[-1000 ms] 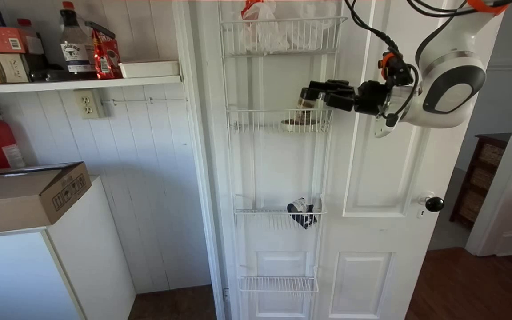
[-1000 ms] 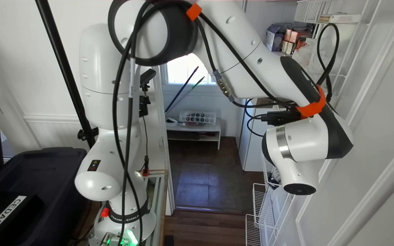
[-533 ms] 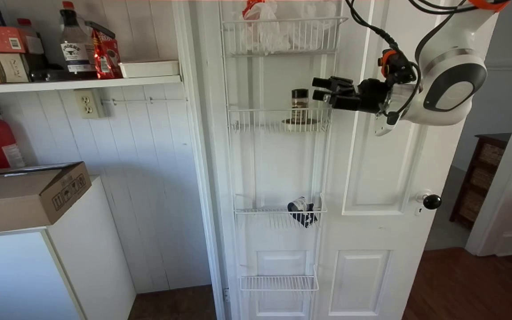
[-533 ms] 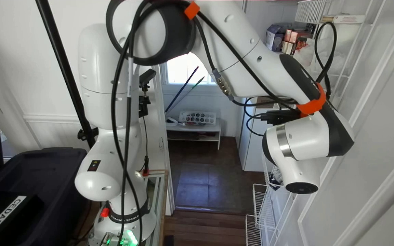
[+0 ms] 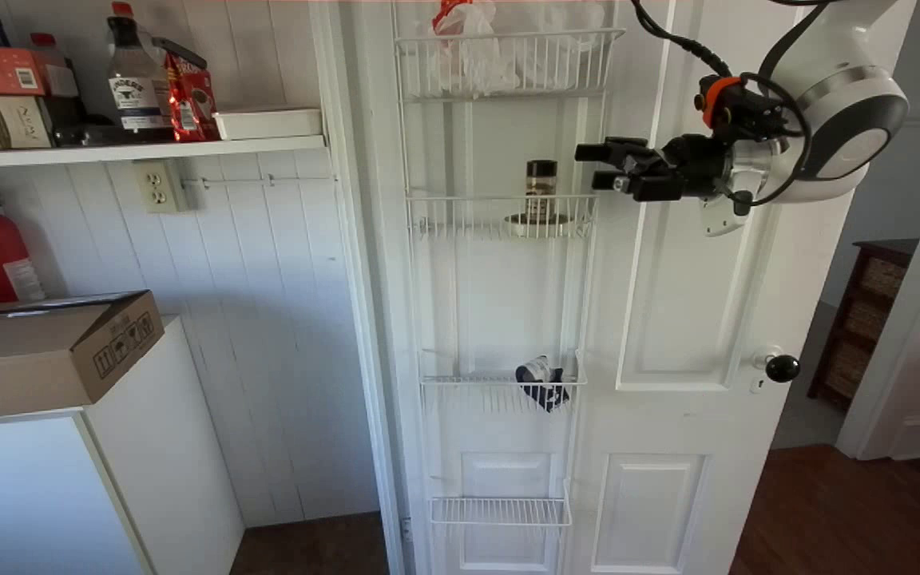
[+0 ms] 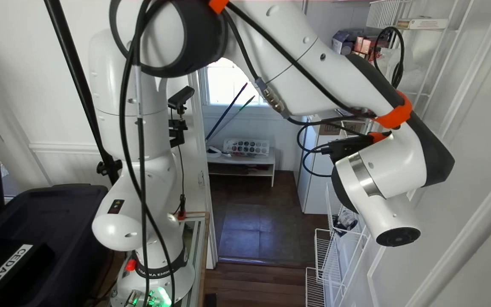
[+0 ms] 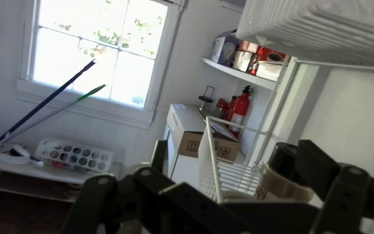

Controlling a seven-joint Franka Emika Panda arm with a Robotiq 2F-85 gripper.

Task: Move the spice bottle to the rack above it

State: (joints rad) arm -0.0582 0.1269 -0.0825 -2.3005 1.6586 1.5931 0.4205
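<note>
Bottle (image 5: 541, 188) stands upright in rack (image 5: 468, 197), apart from gripper (image 5: 584, 167); jaws wide, empty. Likely light, rigid, slippery: grip below the cap (image 5: 541, 168).

Rounded white arm (image 6: 339, 81); dark grey joint panels (image 6: 205, 34); orange straps (image 6: 395, 113); black cables (image 6: 141, 162); silver ring (image 6: 363, 174); lettered black collar (image 6: 159, 272).
</note>
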